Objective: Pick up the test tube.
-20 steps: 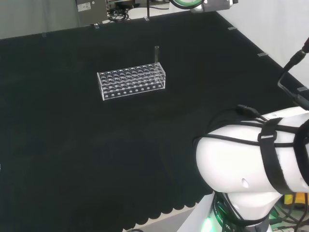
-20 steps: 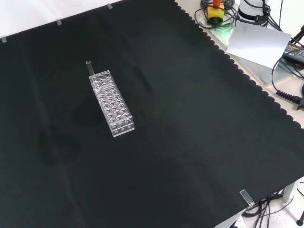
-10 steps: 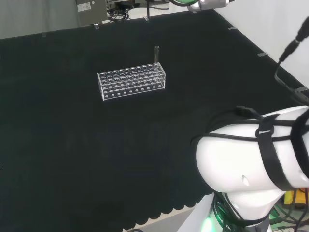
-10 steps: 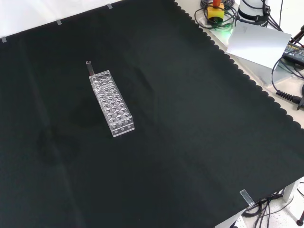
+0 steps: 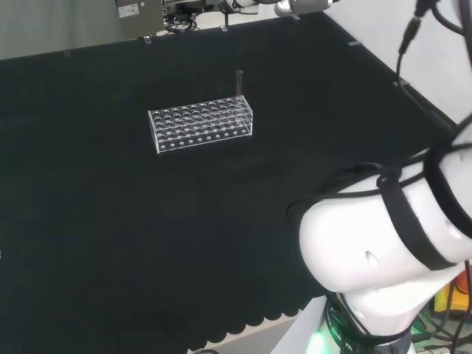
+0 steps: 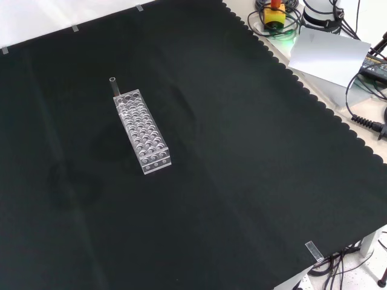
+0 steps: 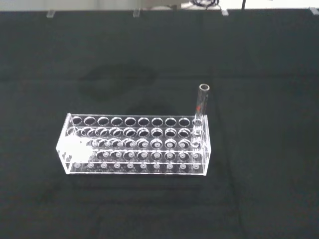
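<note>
A clear glass test tube [image 5: 239, 81] stands upright in a corner hole of a clear plastic rack [image 5: 202, 124] on the black cloth. In the front view the test tube [image 6: 113, 86] rises from the far end of the rack [image 6: 143, 131]. The wrist view looks at the rack [image 7: 134, 145] from a distance, with the test tube [image 7: 202, 107] sticking up above its top at one end. The other holes of the rack look empty.
The arm's white links [image 5: 391, 251] with black straps and cables stand at the right of the head view. Cables, a yellow device [image 6: 275, 15] and a grey sheet [image 6: 329, 54] lie past the cloth's scalloped edge in the front view.
The arm's upper link has swung upward and a little to the left in the head view. The rack and test tube have stayed in place.
</note>
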{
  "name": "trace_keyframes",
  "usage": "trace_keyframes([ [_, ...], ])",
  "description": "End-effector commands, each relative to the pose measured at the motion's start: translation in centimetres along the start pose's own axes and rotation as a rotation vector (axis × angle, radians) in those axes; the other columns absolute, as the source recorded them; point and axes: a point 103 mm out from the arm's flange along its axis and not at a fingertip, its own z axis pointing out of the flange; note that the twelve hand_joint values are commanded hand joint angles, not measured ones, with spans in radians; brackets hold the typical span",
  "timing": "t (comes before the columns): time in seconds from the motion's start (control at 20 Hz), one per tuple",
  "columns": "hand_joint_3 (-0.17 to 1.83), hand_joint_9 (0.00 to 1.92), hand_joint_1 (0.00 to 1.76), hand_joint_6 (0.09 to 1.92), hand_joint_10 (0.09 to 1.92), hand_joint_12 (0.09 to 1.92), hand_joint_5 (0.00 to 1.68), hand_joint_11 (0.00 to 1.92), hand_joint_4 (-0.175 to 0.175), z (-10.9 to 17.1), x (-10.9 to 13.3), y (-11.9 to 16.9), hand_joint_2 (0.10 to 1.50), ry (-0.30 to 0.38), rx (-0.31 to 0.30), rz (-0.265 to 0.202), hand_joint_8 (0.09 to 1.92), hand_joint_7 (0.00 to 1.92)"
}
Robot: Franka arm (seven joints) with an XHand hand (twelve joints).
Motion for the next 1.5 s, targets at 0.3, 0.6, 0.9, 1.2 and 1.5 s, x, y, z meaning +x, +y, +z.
trace_keyframes([
  [0.3, 0.32, 0.04, 0.63, 0.09, 0.97, 1.51, 0.24, 0.0, -0.13, 5.6, -2.7, 9.9, 0.87, -0.009, 0.117, 0.033, 0.9, 0.13],
  [0.6, 0.34, 0.11, 0.64, 0.09, 0.98, 1.55, 0.29, 0.0, -0.137, 9.1, -3.7, 13.6, 0.87, -0.014, 0.189, 0.058, 0.92, 0.19],
  [0.9, 0.36, 0.15, 0.66, 0.09, 0.96, 1.57, 0.31, 0.0, -0.143, 12.4, -4.1, 16.7, 0.86, -0.007, 0.245, 0.077, 0.93, 0.23],
  [1.2, 0.38, 0.19, 0.7, 0.09, 0.96, 1.59, 0.33, 0.0, -0.147, 14.9, -3.8, 19.5, 0.85, 0.014, 0.292, 0.087, 0.94, 0.28],
  [1.5, 0.44, 0.26, 0.79, 0.09, 0.94, 1.59, 0.38, 0.02, -0.149, 16.9, -3.0, 22.2, 0.82, -0.018, 0.319, 0.082, 0.94, 0.36],
])
